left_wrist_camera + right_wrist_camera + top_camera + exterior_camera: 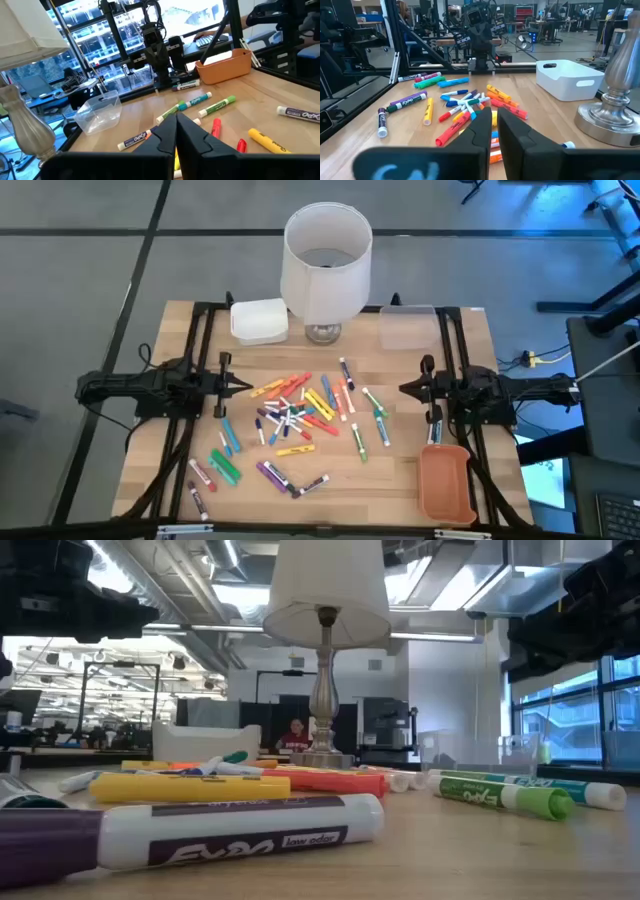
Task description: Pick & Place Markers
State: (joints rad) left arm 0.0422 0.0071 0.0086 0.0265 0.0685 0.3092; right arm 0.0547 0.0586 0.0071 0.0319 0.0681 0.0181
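Observation:
Several markers [298,415] in orange, yellow, green, blue, purple and red lie scattered flat on the middle of the wooden table [400,470]. In the low view a purple-capped one [200,830] lies nearest. My left gripper [245,387] hovers shut at the pile's left edge; its wrist view shows its joined fingertips [176,116] above the markers [215,106]. My right gripper [405,389] hovers shut at the pile's right edge, its fingertips [493,109] pointing over the markers [465,102]. Neither holds anything.
A lamp [325,265] with a white shade stands at the table's far middle. A white tub [259,320] sits to its left and a clear tub [407,327] to its right. An orange bin [445,482] stands at the near right corner.

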